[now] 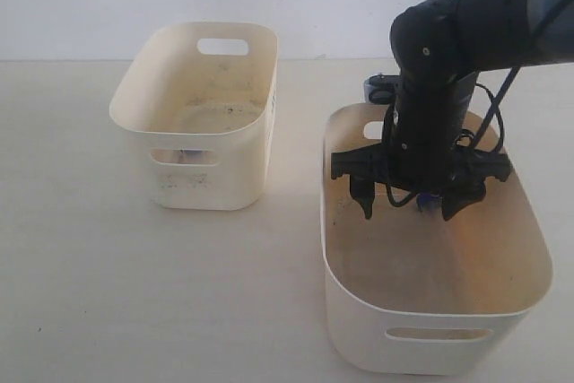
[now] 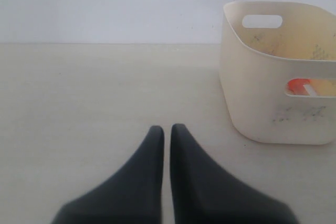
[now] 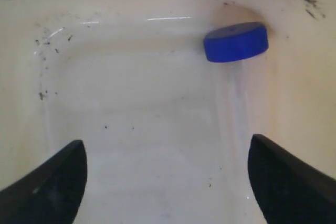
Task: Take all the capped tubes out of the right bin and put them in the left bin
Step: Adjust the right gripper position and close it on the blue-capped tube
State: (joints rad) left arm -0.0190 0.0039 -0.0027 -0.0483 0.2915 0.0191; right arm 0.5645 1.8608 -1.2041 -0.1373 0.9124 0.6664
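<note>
So, the right arm (image 1: 466,33) was angled down into the right bin (image 1: 359,329), w/ the right gripper (image 1: 407,213) low inside it, just above the yellowish floor. Its fingers (image 3: 50,184) stood wide apart, clamped on nothing. The right wrist view looked straight at the bin floor: one blue-capped tube (image 3: 236,43) lay ahead of the spread fingers, off toward one finger's side rather than centred. Its cap was close to the bin's curved corner & its clear body only faintly visible. Dark specks (image 3: 42,95) dotted the floor & wall nearby. In the exterior view a bit of blue showed just beside the gripper, mostly hidden by it. The left bin (image 1: 211,181) sat well apart from the right bin on the table (image 1: 90,293). A touch of blue showed thru its front handle cut-out. In the left wrist view an orange-red cap (image 2: 298,86) showed thru a cut-out too; how many tubes lay inside couldn't be told. The left gripper (image 2: 166,132) hovered over the table near the left bin, not touching it, fingers pressed together w/ only a thin slit betw. them.
</note>
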